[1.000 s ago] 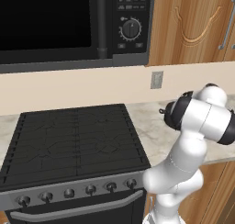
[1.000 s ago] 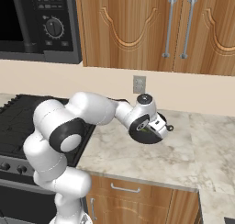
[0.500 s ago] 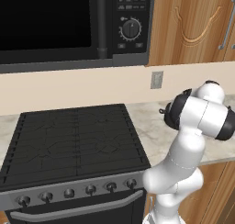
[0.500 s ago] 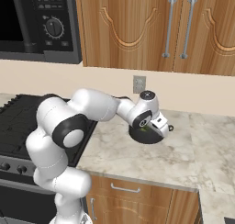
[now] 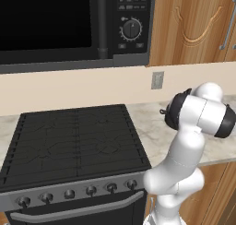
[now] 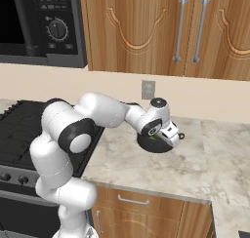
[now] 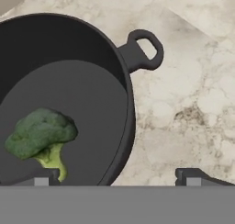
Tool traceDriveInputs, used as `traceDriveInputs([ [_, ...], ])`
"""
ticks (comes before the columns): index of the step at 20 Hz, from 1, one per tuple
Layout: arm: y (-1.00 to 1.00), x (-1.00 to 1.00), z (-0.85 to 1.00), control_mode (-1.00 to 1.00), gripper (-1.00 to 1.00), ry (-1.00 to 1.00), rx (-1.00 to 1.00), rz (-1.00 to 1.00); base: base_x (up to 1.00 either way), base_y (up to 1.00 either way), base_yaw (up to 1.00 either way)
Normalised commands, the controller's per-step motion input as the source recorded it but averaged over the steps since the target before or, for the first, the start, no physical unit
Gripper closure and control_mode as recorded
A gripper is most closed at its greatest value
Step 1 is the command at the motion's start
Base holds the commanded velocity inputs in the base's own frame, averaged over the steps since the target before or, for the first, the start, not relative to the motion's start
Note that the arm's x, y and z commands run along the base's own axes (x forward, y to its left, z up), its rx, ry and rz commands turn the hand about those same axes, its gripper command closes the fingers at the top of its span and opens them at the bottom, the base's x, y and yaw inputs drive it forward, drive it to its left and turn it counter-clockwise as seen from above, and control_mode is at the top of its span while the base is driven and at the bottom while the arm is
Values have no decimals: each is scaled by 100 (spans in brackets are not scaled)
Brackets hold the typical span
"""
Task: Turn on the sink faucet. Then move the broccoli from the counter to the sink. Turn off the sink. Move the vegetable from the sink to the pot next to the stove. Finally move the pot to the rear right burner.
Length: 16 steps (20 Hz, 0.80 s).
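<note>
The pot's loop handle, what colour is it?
Dark grey-black, like the pot; its loop handle shows best in the hand view.

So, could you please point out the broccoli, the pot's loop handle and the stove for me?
broccoli (image 7: 40,132), hand view, on its green crown.
pot's loop handle (image 7: 143,51), hand view, on the ring's left side.
stove (image 5: 76,143), left base view, on the middle grates.

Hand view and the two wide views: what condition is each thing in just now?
Small round dark grey-black pot: upright on the marbled stone counter, broccoli inside.
Small green broccoli floret: lying on the pot's floor.
Two-finger gripper: open over the pot's rim, holding nothing.
Black cooktop stove: grates bare.
</note>
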Motion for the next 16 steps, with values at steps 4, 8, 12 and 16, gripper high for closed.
traceDriveInputs([
  [4,0,0,-14,-100,-100,0,3,0,0,0,0],
  [8,0,0,-11,-100,-100,0,1,0,0,0,0],
  [12,0,0,-13,-100,-100,1,0,0,0,0,0],
  [16,-3,0,-15,-100,-100,0,0,0,0,0,0],
])
